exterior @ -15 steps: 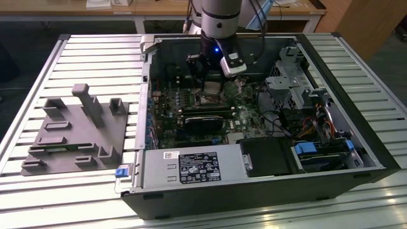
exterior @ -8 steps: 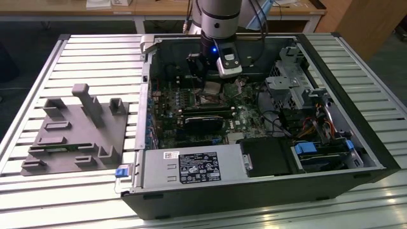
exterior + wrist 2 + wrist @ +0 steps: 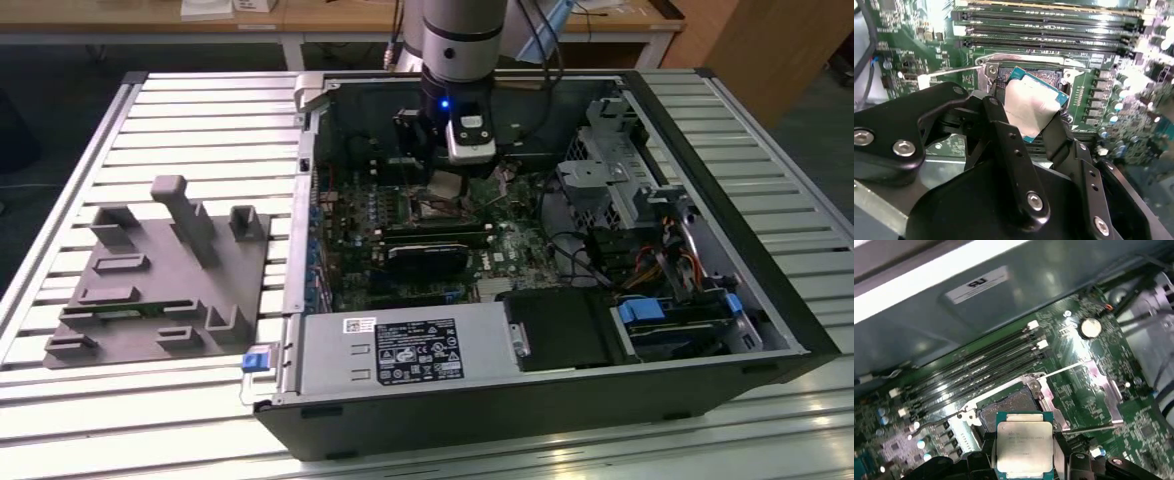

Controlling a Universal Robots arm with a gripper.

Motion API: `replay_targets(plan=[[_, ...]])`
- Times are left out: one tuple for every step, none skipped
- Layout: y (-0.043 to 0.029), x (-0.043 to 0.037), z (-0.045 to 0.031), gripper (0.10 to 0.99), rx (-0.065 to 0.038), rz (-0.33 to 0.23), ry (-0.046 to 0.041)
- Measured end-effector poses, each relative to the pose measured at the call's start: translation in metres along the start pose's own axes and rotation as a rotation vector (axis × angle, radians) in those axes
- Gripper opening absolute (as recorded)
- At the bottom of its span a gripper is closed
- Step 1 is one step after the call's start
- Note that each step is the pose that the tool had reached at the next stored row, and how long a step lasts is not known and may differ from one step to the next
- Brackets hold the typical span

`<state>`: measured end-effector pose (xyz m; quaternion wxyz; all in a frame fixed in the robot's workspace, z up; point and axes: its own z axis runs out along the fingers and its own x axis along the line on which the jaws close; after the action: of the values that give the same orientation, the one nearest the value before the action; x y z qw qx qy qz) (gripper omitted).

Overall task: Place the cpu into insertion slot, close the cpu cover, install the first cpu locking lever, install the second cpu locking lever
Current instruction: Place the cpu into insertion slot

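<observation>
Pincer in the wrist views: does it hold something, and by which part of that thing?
The pincer holds the cpu by two opposite side edges, one finger on each, close to the insertion slot.

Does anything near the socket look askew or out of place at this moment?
Yes. The cpu, held in the gripper by the insertion slot, is not seated and looks turned against the slot's rim in both wrist views: their edges do not line up. The cpu cover lies swung open. Nothing looks damaged.
</observation>
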<state>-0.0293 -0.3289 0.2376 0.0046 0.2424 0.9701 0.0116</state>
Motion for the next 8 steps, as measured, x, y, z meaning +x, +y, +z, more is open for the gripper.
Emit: replay_targets(plan=[[0.0, 0.0, 0.0001, 0.537, 0.0, 0.018, -0.0004], [0.0, 0.0, 0.0002, 0.537, 0.0, 0.036, -0.0009], [0.0, 0.0, 0.0004, 0.537, 0.0, 0.056, -0.0014], [0.0, 0.0, 0.0005, 0.537, 0.0, 0.073, -0.0018], [0.0, 0.0, 0.0006, 0.537, 0.0, 0.092, -0.0023], [0.0, 0.0, 0.0007, 0.537, 0.0, 0.109, -0.0027], [0.0, 0.0, 0.0008, 0.537, 0.0, 0.127, -0.0032], [0.0, 0.0, 0.0009, 0.537, 0.0, 0.145, -0.0036]])
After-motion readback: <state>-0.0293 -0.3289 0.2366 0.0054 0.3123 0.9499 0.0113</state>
